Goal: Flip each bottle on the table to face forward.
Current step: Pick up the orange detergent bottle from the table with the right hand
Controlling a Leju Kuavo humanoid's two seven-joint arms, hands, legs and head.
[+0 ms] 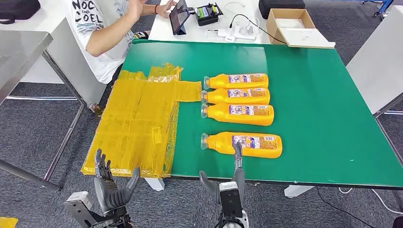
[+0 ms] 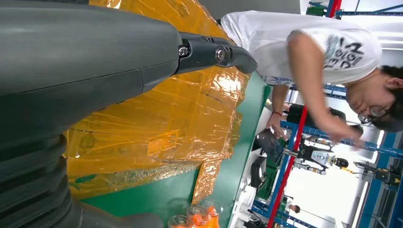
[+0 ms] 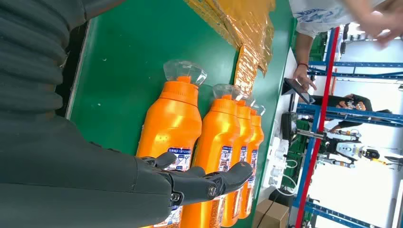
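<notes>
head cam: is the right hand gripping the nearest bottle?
No. The right hand is open, one of its fingers just overlapping the nearest bottle, none wrapped around it.

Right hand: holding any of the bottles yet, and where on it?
Nothing held. The right hand is open at the table's near edge, fingers extended over the nearest bottle without gripping. The left hand is open too.

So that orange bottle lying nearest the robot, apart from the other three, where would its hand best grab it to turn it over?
Probably around the wide labelled body of the nearest bottle, not the narrow clear cap. It lies on its side, cap pointing to the robot's left, with open table on both long sides. The right hand is already at its near edge, fingers apart, so coming from that near side and over the top looks simplest.
</notes>
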